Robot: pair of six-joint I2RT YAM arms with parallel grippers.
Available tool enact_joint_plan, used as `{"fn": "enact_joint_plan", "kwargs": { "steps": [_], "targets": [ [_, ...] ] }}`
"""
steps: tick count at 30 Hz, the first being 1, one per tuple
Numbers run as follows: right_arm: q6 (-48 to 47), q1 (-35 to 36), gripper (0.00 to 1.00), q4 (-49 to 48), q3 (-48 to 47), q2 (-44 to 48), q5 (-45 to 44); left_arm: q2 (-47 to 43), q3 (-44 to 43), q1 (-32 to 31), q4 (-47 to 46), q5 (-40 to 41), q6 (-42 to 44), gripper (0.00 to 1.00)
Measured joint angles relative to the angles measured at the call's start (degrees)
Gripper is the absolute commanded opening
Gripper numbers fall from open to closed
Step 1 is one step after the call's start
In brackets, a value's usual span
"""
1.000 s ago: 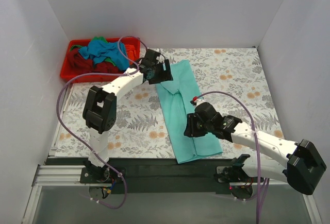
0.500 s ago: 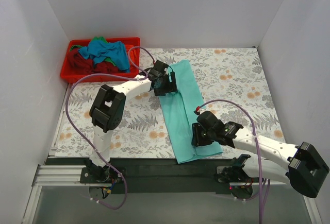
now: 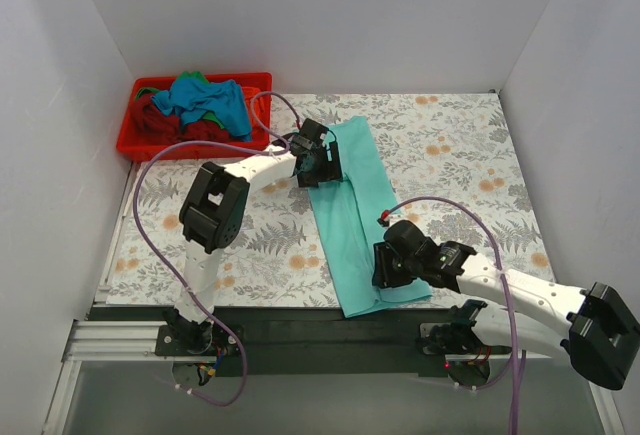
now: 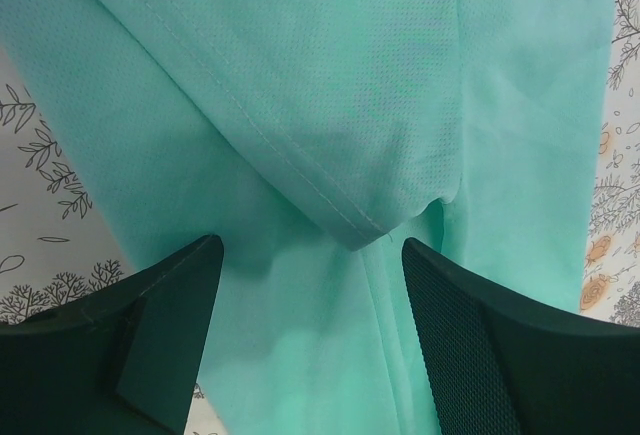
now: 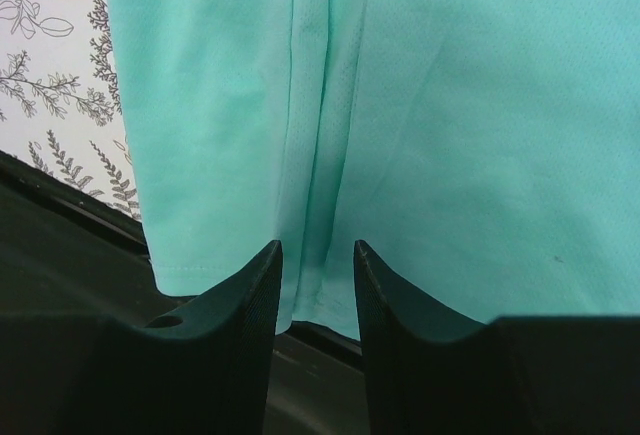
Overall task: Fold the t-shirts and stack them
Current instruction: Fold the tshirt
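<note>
The left gripper (image 3: 322, 163) is hanging wide open, gripping nothing, over the far end of the long folded mint-teal cloth t-shirt (image 3: 352, 210), with a sleeve hem lying between its 2 fingers (image 4: 150, 335). The right gripper (image 3: 386, 267) is hovering with its jaws narrowly apart over the shirt's near hem, lined up with a lengthwise crease and pinching nothing. The crumpled blue, red and green t-shirts (image 3: 200, 103) are lying heaped in the red plastic bin (image 3: 128, 143), beyond and left of the left gripper.

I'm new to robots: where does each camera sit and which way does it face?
Top: above and behind, looking down at the table; left arm, right arm and mint shirt show.
Left wrist: on the left arm, looking between its open fingers at a shirt hem.
Right wrist: on the right arm, looking past its fingers at the shirt's near edge.
Shared: all show the shirt.
</note>
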State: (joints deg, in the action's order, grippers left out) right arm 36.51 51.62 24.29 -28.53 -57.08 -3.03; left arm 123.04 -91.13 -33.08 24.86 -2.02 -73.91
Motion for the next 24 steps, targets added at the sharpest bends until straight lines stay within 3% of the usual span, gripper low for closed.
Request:
{"fn": "enact_joint_plan", "kwargs": {
  "steps": [14, 24],
  "targets": [
    [1.01, 3.78, 0.4, 0.42, -0.07, -3.85, -2.32, 0.7, -0.96, 0.07, -0.02, 0.02, 0.35, 0.72],
    [3.69, 5.35, 0.37, -1.03, -0.9, -8.15, -3.78, 4.92, -6.99, 1.25, -0.04, -0.26, 1.86, 0.72]
  ]
}}
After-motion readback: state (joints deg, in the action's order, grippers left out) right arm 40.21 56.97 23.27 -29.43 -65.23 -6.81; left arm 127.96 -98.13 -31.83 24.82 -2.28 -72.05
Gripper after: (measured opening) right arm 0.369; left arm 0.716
